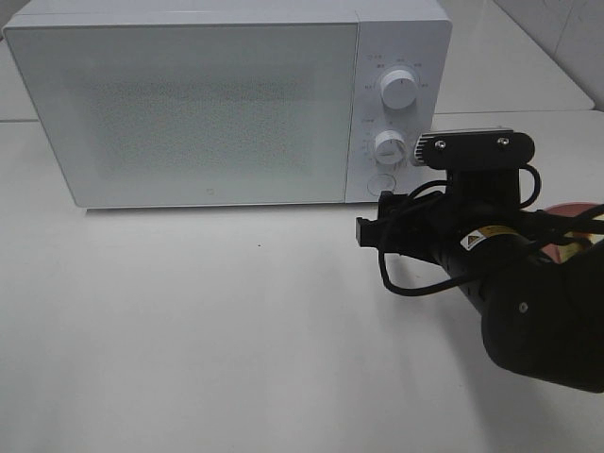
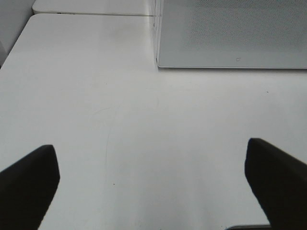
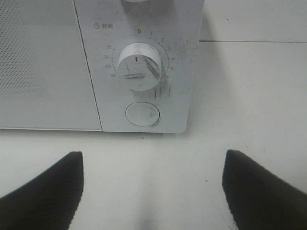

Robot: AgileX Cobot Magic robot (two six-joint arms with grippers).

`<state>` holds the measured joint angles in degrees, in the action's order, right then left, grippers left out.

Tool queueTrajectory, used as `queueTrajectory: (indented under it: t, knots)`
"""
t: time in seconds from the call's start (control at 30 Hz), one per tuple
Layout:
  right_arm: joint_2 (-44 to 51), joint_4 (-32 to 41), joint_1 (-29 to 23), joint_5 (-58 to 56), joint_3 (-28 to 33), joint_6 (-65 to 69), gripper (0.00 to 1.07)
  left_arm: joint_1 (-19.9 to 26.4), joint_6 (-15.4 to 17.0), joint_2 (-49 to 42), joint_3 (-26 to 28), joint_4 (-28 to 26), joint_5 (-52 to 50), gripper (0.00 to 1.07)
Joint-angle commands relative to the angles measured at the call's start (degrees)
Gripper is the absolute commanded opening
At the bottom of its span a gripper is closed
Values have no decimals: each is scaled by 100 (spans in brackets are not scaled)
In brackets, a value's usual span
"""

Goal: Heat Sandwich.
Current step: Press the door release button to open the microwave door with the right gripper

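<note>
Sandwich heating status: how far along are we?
Done: nothing visible. The white microwave oven has its door shut and its silver timer dial at zero. The round pink plate sits outside it, mostly hidden behind the right arm; the sandwich is partly visible. In hand: the open right gripper faces the round button below the dial. Left: open door, load plate, shut, set time.

A white microwave (image 1: 189, 104) stands on the white table (image 1: 189, 330) with its door (image 1: 198, 57) closed. On the microwave's control panel (image 1: 429, 52), right of the door, the upper dial (image 1: 398, 91) sits above the lower dial (image 1: 389, 146). A round button (image 1: 381, 181) lies directly below the lower dial.
</note>
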<state>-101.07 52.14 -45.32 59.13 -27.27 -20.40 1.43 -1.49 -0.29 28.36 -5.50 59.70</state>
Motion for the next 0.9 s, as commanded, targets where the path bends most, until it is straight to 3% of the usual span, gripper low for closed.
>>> queueTrajectory:
  t: [0.03, 0.27, 0.9]
  knots:
    - [17, -6, -23, 143, 6, 0, 76, -34, 11, -143, -11, 11, -34, 103]
    - [17, -11, -23, 143, 6, 1037, 75, -34, 11, -143, -11, 11, -34, 103]
    - [17, -34, -23, -149, 6, 6194, 57, -34, 11, -143, -11, 11, -34, 103]
